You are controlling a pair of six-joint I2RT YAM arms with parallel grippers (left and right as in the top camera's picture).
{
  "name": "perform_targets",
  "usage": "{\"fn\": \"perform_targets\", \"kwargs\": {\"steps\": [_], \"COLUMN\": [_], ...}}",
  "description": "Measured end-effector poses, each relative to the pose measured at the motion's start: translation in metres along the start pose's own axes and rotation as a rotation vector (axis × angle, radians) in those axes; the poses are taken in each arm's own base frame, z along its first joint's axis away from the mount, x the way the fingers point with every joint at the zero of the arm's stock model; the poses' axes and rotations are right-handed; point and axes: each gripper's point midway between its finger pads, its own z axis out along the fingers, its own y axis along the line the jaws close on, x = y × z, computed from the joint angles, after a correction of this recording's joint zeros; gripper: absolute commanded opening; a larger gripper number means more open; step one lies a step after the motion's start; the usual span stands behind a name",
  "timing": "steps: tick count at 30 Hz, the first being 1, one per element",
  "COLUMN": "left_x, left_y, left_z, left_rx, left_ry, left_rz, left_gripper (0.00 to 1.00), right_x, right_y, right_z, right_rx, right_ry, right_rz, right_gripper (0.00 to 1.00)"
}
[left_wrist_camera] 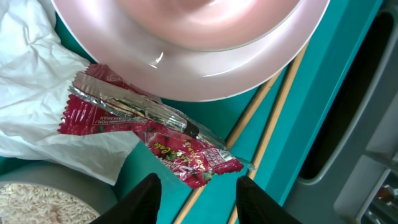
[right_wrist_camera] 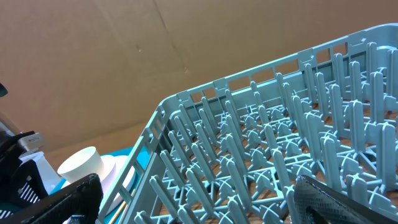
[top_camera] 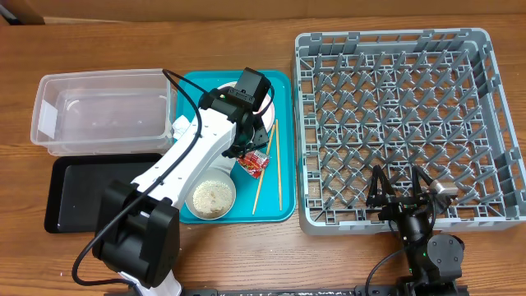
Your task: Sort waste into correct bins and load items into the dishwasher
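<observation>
At the left of the counter (top_camera: 16, 247) sat the clear tub (top_camera: 99, 111), with the black tray (top_camera: 74, 193) just beside it on the robot's side. Next came the teal serving tray (top_camera: 283, 197), which carried a bowl of rice (top_camera: 212, 197), the crumpled tissue (left_wrist_camera: 37, 81), the pink plate (left_wrist_camera: 205, 56) and the chopsticks (left_wrist_camera: 267, 118) along its right side. The red snack wrapper (left_wrist_camera: 168, 140) lay partly over the tissue, against the plate's rim, its other end by the chopsticks. The left claw (left_wrist_camera: 199, 180) hovered just over it, partly spread and gripping nothing. Farther right stood the grey dish rack (top_camera: 394, 123). The right claw (top_camera: 399, 187) hung at its near edge, spread wide and holding nothing.
</observation>
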Motion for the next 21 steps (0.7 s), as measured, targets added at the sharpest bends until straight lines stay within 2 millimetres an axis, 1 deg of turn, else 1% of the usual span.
{"fn": "perform_targets", "kwargs": {"steps": [8,15,18,21], "left_x": [0.0,0.0001,0.0013,0.004], "left_y": [0.0,-0.0002,-0.0013,-0.004], "left_z": [0.0,0.0,0.0,-0.0001], "left_rx": [0.0,0.0,0.0,0.002], "left_ry": [0.0,0.0,0.0,0.002], "left_rz": [0.0,-0.013,-0.049,-0.075], "left_gripper": [0.4,0.41,0.32,0.31], "right_x": [0.0,0.0,0.0,0.0001], "right_y": [0.0001,-0.0001,-0.0001,0.0], "right_z": [0.0,0.0,0.0,0.0], "right_rx": [0.0,0.0,0.0,0.0], "right_ry": [0.0,0.0,0.0,0.0], "right_rz": [0.0,0.0,0.0,0.0], "right_gripper": [1.0,1.0,1.0,1.0]}}
